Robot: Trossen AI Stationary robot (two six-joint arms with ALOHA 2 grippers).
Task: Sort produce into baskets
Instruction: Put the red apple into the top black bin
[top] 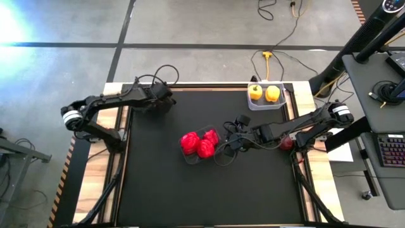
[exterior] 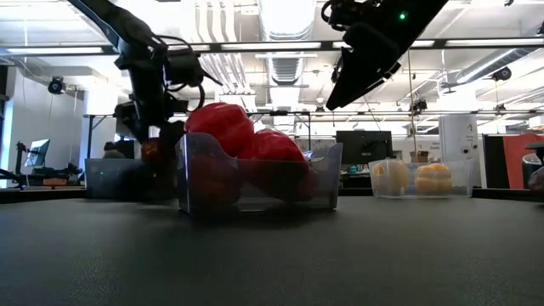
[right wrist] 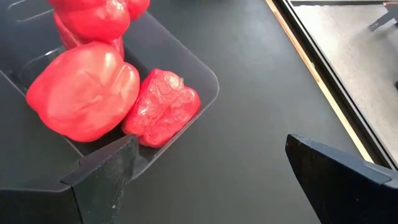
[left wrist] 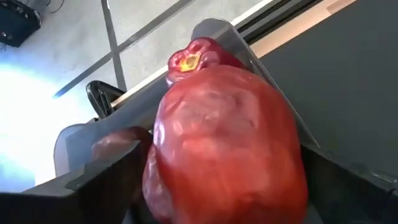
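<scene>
- Black mat covers the table, grey floor around it; no readable writing or labels anywhere
- Left arm reaches to the far-left part of the mat, its left gripper clamped on a dark maroon fruit over the dark smoky basket
- Mid-table, the clear basket holds red peppers
- Right arm stretches in low from the right edge; the right gripper (fingers spread wide, holding nothing) hangs just beside that basket
- Far right, yellow peppers sit in the whitish-rimmed basket
</scene>
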